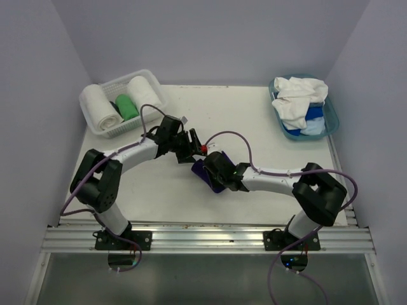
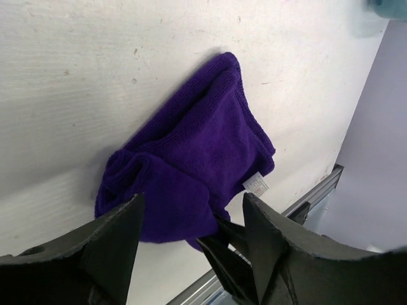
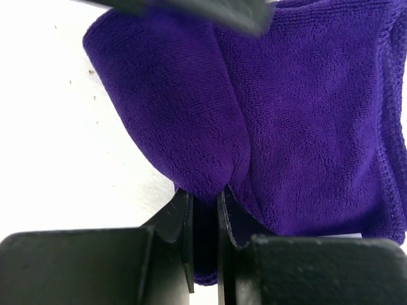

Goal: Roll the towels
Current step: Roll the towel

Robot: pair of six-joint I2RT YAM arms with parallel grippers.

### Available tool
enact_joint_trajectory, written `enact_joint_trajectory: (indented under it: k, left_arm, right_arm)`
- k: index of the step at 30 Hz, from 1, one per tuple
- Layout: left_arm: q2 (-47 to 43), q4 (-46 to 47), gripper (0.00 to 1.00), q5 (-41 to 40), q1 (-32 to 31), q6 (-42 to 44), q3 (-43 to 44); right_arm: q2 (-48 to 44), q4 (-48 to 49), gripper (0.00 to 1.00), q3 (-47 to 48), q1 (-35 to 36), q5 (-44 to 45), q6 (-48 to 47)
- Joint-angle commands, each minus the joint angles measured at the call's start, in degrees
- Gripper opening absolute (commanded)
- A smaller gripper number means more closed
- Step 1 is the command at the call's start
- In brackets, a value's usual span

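A deep purple towel (image 1: 205, 174) (image 2: 191, 159) (image 3: 292, 121) lies crumpled mid-table between both arms. My right gripper (image 1: 215, 168) (image 3: 205, 202) is shut on a fold at its near edge. My left gripper (image 1: 191, 146) (image 2: 194, 219) hovers over the towel with its jaws open and nothing between them. The right gripper's fingers (image 2: 224, 253) show just under it, pinching the cloth. Two rolled white towels (image 1: 102, 108) and a rolled green one (image 1: 127, 107) lie in the basket. Loose white towels (image 1: 299, 98) and blue ones (image 1: 311, 118) fill the tub.
The white lattice basket (image 1: 117, 132) stands at the back left and the teal tub (image 1: 333, 118) at the back right. A metal rail (image 1: 210, 238) runs along the table's near edge. Pale walls close in the table on three sides.
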Motion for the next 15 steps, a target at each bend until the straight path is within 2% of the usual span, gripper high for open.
enact_joint_trajectory:
  k: [1, 5, 12, 15]
  left_arm:
    - [-7.55, -5.61, 0.7, -2.89, 2.45, 2.66, -0.46]
    - [-12.49, -7.71, 0.8, -4.38, 4.21, 3.45, -1.87]
    - [-14.26, -4.39, 0.83, -1.58, 4.39, 2.67, -6.26]
    - [-13.2, -2.98, 0.86, -0.52, 3.42, 2.4, -6.97]
  right_arm:
    - [0.29, 0.76, 0.0, -3.21, -2.83, -7.97, 2.62]
    - [-1.73, 5.42, 0.0, -5.67, -7.05, -19.99, 5.17]
    - [-4.28, 14.73, 0.0, -10.33, -14.61, -36.53, 11.58]
    - [-4.46, 17.1, 0.0, -11.65, -16.11, -40.15, 14.04]
